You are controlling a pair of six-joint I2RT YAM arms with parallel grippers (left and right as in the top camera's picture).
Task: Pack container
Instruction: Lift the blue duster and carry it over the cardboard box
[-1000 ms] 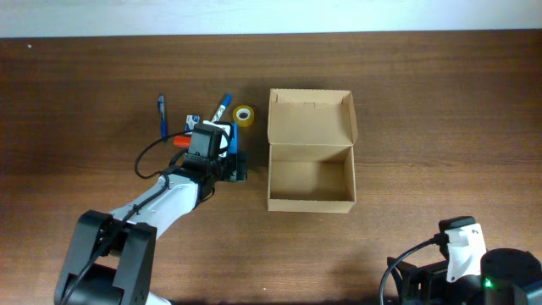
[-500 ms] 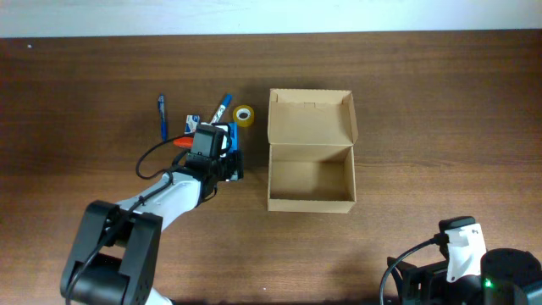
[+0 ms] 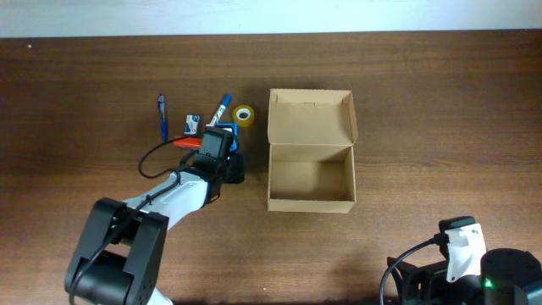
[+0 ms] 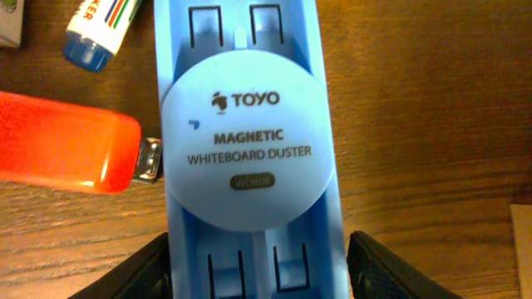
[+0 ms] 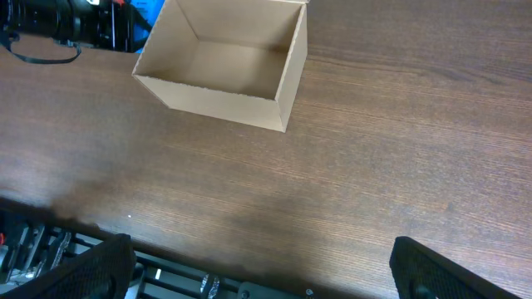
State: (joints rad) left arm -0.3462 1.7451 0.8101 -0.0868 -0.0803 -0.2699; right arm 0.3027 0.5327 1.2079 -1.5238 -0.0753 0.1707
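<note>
Cardboard container (image 3: 311, 161) sits on the brown wooden tabletop (image 3: 423, 102), right of centre, with its hinged flap lid thrown back toward the far edge and its mouth facing up. Left of it, just beside its wall, my left jaws stand open astride a light-blue whiteboard duster (image 4: 249, 158) marked TOYO. My dark fingers (image 4: 145, 274) flank its long sides, with a thin gap showing on one side. An orange object with a metal end (image 4: 66, 154) lies touching the duster's edge. A marker with a blue cap (image 4: 100, 33) lies just beyond it. Farther out are a yellow tape roll (image 3: 244, 115) near the container's flap and a blue pen (image 3: 162, 116). My right jaws are spread wide and hold nothing, their fingers (image 5: 83, 270) well apart from the container.
</note>
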